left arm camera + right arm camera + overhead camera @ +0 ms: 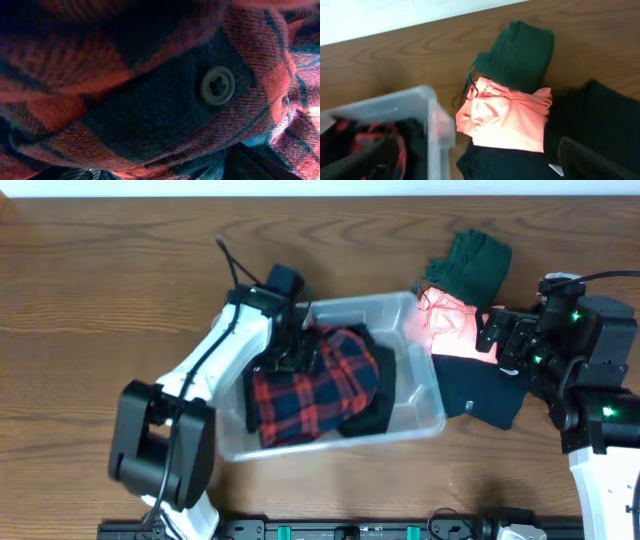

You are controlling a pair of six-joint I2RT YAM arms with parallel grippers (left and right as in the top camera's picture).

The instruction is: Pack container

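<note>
The clear container (pixel 428 392) stands mid-table with a red plaid shirt (pixel 318 392) and a black garment (pixel 378 418) inside it. My left gripper (pixel 290 360) reaches down into the container and presses into the plaid shirt (pixel 150 100). The cloth and one button (pixel 217 85) fill the left wrist view, so the jaws are hidden. My right gripper (pixel 487 338) hovers open over a folded pink garment (pixel 507 117), just right of the container's rim (pixel 434 117). Nothing lies between its fingers (pixel 590 160).
A dark green garment (pixel 472 262) lies behind the pink one (pixel 450 325). A black garment (pixel 485 392) is spread on the table under and in front of the pink one. Bare wooden table lies to the left and behind. The arm bases stand at the front edge.
</note>
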